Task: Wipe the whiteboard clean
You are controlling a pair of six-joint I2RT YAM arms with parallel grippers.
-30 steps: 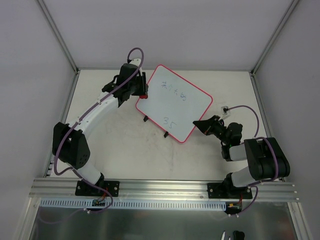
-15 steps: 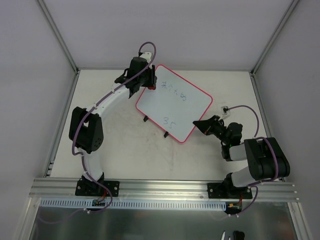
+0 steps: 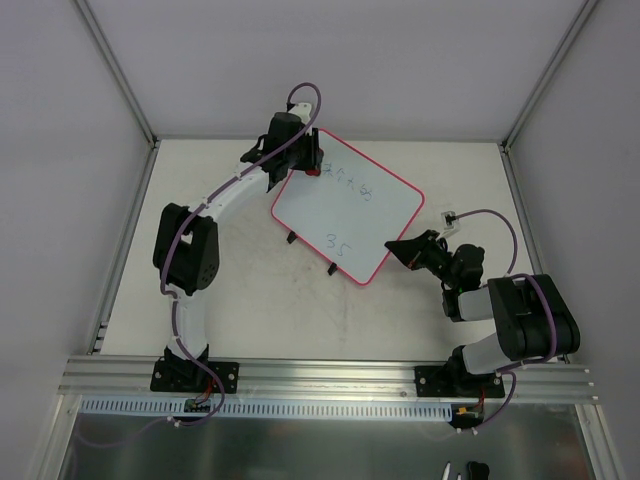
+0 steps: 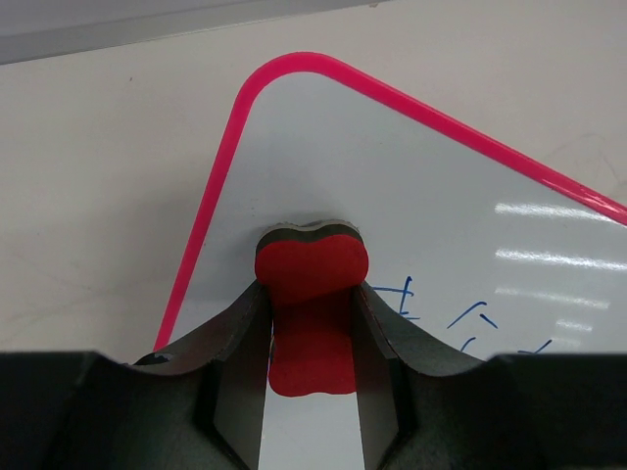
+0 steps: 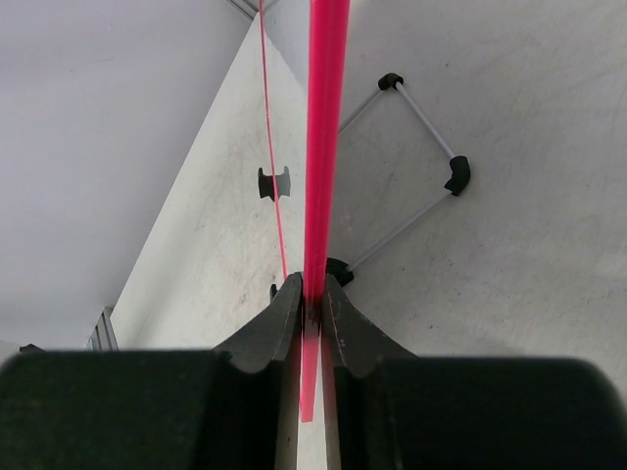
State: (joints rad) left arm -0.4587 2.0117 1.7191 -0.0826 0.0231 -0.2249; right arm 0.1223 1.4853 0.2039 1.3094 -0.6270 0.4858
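Red eraser [image 4: 312, 338] in left gripper [image 4: 311, 294], on whiteboard [image 4: 441, 215]

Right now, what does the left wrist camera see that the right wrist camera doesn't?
Only the left wrist view shows the red eraser pinched in the left jaws, against the whiteboard near a corner, with blue writing beside it. Only the right wrist view shows the board edge-on, its rim clamped in the right jaws, plus a wire frame and a black clip. Both show the pink rim and the table.
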